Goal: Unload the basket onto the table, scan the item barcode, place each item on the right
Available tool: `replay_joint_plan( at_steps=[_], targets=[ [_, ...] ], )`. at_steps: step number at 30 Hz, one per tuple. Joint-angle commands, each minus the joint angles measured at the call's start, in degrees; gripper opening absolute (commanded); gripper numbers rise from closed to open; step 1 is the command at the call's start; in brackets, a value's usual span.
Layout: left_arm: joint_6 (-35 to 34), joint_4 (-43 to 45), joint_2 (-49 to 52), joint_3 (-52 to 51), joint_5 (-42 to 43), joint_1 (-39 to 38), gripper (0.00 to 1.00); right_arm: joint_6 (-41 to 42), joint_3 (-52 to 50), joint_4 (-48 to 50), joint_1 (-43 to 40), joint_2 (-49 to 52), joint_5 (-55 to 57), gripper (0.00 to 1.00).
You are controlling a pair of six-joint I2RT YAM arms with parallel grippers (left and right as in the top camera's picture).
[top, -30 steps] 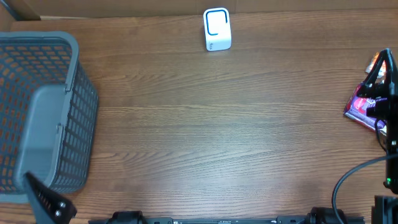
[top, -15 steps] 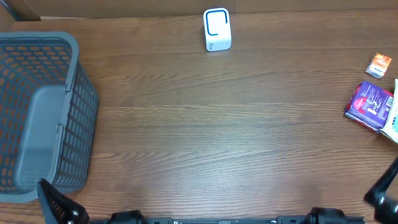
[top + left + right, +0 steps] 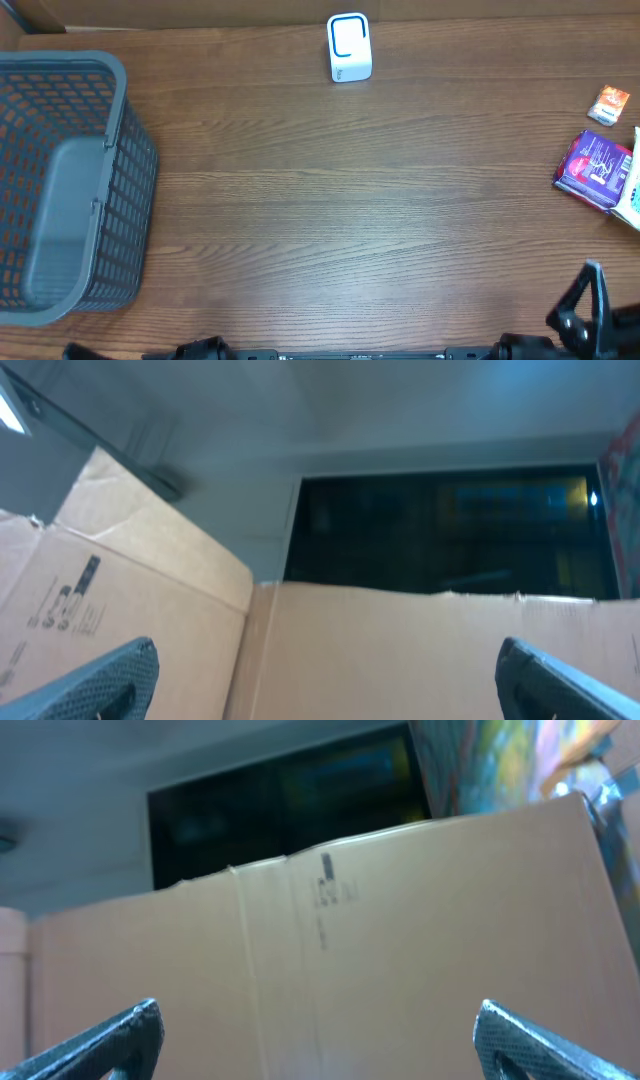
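Note:
A white barcode scanner (image 3: 349, 47) stands at the table's far edge, its blue-rimmed window facing up. Items lie at the right edge: a purple packet (image 3: 595, 168), a small orange packet (image 3: 609, 104) and a white item (image 3: 632, 195) cut off by the frame. My right arm (image 3: 590, 310) shows only at the bottom right corner, well short of them. The right gripper (image 3: 317, 1020) is open and empty, facing a cardboard box. In its own view the left gripper (image 3: 325, 665) is open too, with nothing between its fingers.
A grey mesh basket (image 3: 120, 150) with a grey handle fills the table's left side. Cardboard boxes (image 3: 400, 650) stand behind the table. Bare wooden tabletop (image 3: 350, 200) lies between basket and items.
The right arm has pulled back from over the items at the right edge to the bottom right corner. The left arm has slipped out of the overhead view at bottom left.

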Motion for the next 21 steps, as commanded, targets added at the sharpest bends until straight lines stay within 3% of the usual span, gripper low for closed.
replay_joint_plan(
  at_steps=[1,5,8,11,19,21],
  targets=[
    [-1.22,5.07,-0.22,-4.07,1.11,1.88,1.00,-0.11,-7.61,0.55,0.28,-0.28,1.51,1.00],
    [-1.22,7.37,-0.22,-5.73,1.14,1.95,1.00,3.82,-18.10,6.54,0.33,-0.28,-0.28,1.00],
    [-3.28,7.63,-0.22,-5.99,2.67,1.92,1.00,12.70,-28.70,20.15,0.33,-0.28,0.42,1.00],
    [-5.27,7.65,-0.22,-5.99,2.95,1.92,1.00,14.88,-35.41,28.52,0.33,-0.28,2.49,1.00],
    [-6.21,7.80,-0.22,-7.54,3.04,1.92,1.00,14.93,-43.43,28.70,0.33,-0.28,4.24,1.00],
    [-6.21,7.89,-0.22,-8.15,3.02,1.92,1.00,14.91,-43.36,24.83,0.33,-0.28,4.48,1.00]
  ],
)
